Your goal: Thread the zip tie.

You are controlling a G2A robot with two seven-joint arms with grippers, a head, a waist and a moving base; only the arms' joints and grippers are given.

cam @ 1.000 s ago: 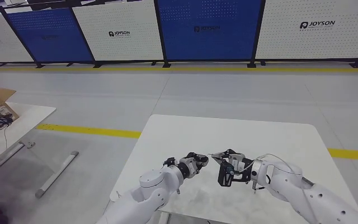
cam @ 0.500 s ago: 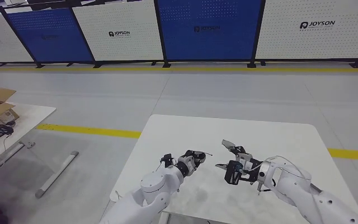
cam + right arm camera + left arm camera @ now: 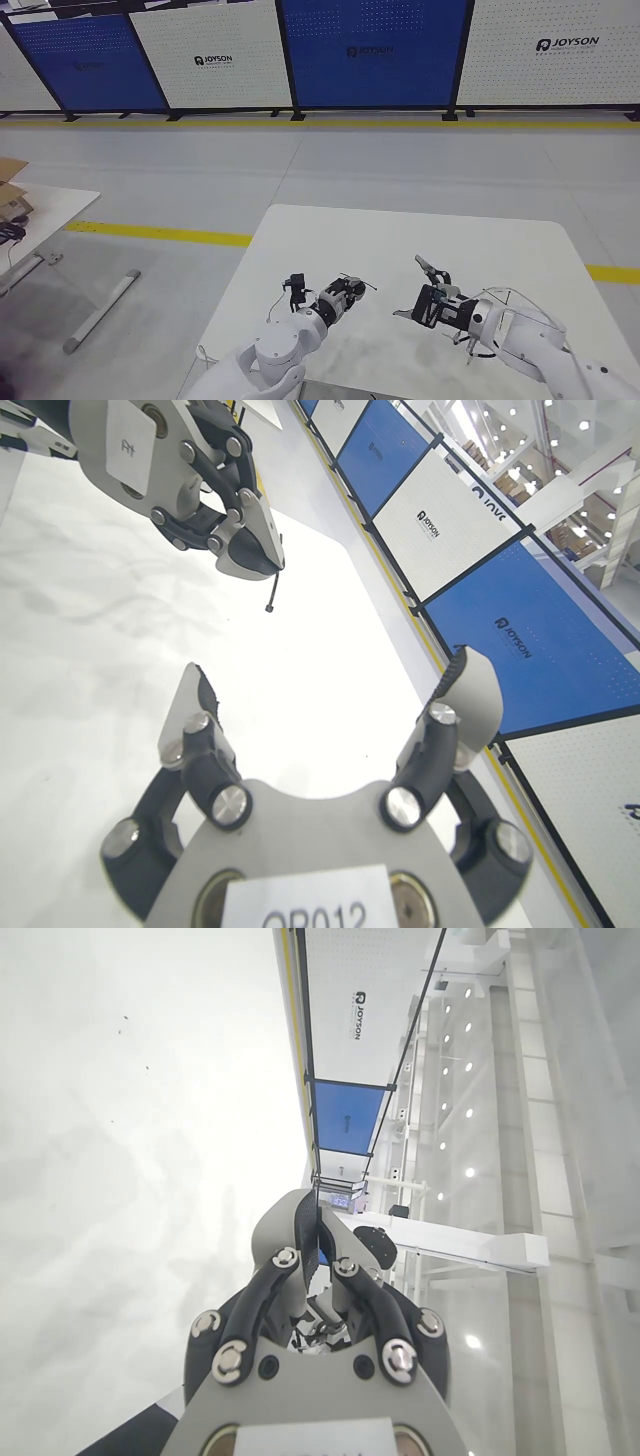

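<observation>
— While the left hand hangs over the desk, what does it have hold of?

— Its two pads are pressed tight together on the zip tie. The thin black strap pokes out past the fingertips, and its small square head is at one free end, in the air, clear of the desk surface.

— Which way does that free end point?

— In the top view it points away from the left hand toward the right hand, with a bare stretch of white desk showing between the two.

— And how is the right hand set?

— Spread wide, both fingers well apart, with nothing between them. It faces the left hand, near it but not touching it or the strap.

— How much of the strap is inside the left hand's pinch?

— I cannot tell; only the pieces on either side of the pads show.

— What lies farther out from the left hand?

— Beyond the desk's far edge there is grey floor with a yellow line, and past that a row of blue and white panels.
</observation>
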